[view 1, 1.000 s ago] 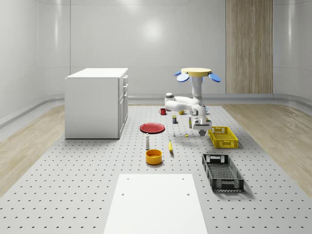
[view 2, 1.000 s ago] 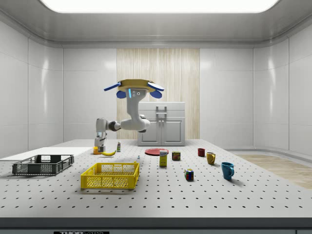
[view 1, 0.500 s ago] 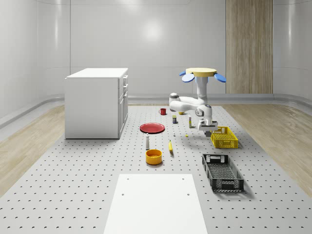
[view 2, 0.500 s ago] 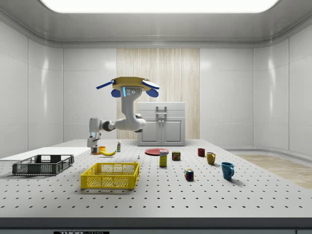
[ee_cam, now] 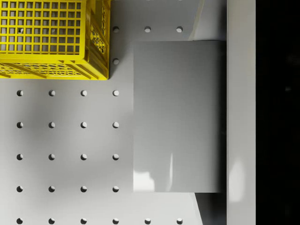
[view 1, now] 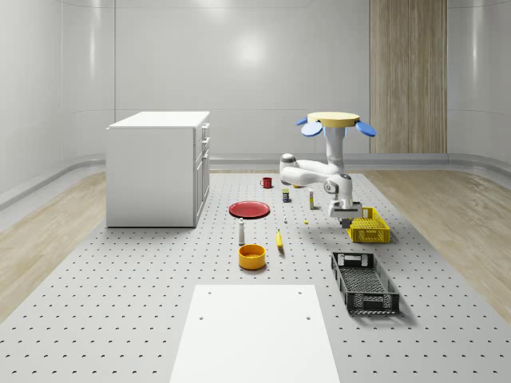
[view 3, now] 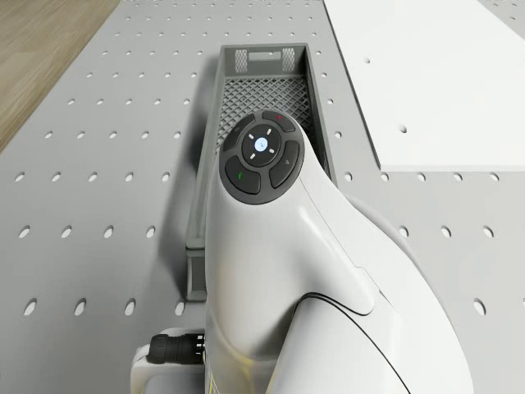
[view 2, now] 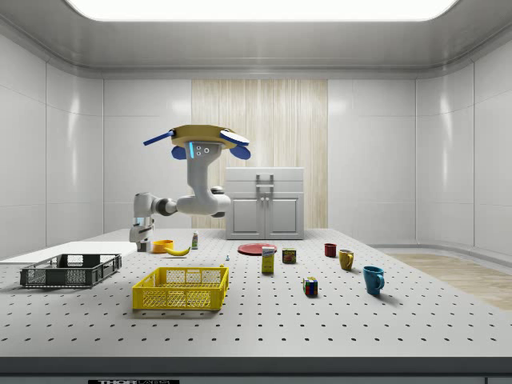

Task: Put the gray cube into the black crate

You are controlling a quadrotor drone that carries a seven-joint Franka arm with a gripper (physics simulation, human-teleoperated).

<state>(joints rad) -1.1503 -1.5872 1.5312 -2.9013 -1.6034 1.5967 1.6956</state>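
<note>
Drone (view 1: 334, 121): hovers above the table (view 1: 144, 303), behind the black crate (view 1: 365, 282)
Gripper (view 1: 346, 222): clasps the gray cube (ee_cam: 178, 117); cube edges square with the hole rows

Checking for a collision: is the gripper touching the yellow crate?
Apart. In the side view the gripper hangs above the table, behind the left end of the yellow crate, with open space between them.

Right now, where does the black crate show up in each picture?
Whole-scene view: black crate at lower right, nearer the camera than the yellow crate.
Side view: black crate at far left on the table.
Drone view: black crate partly behind the arm.
Shared landmark: the white board alongside it.
</note>
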